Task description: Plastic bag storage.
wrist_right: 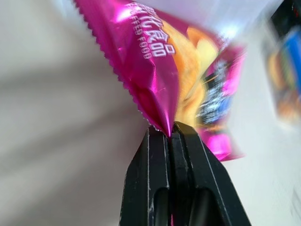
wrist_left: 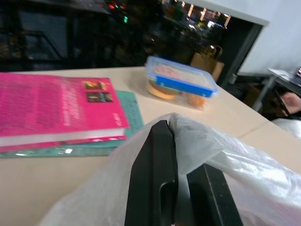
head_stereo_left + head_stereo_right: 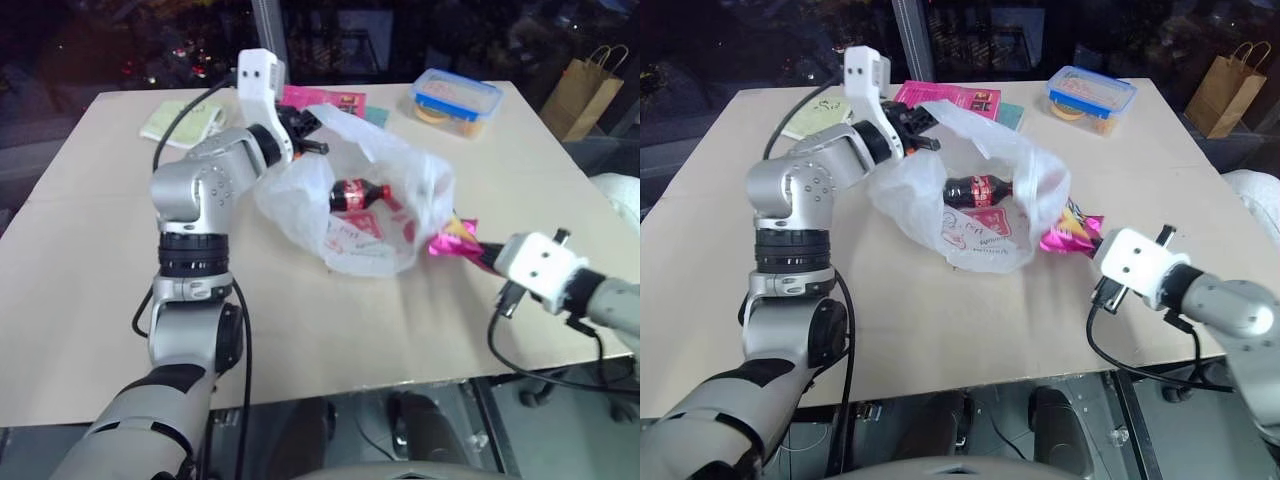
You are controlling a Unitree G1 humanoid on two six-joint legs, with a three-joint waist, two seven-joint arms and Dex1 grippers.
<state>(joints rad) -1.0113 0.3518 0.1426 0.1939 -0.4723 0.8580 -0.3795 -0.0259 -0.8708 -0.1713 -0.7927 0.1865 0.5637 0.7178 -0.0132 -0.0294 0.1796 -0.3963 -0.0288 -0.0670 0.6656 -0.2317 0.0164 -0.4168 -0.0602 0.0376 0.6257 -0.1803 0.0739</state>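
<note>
R gripper clamped on shiny pink chip packet, L gripper pinching rim of translucent white crinkly plastic bag, cola bottle inside.

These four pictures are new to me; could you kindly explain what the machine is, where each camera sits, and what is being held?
It is a humanoid robot with two arms. Two pictures come from its head, looking down on a table; the other two from its wrists, looking along black fingers. The left gripper pinches the rim of the plastic bag, which already holds a cola bottle. The right gripper is shut on a pink chip packet. Farther back lie a pink book and a lidded food box.
</note>
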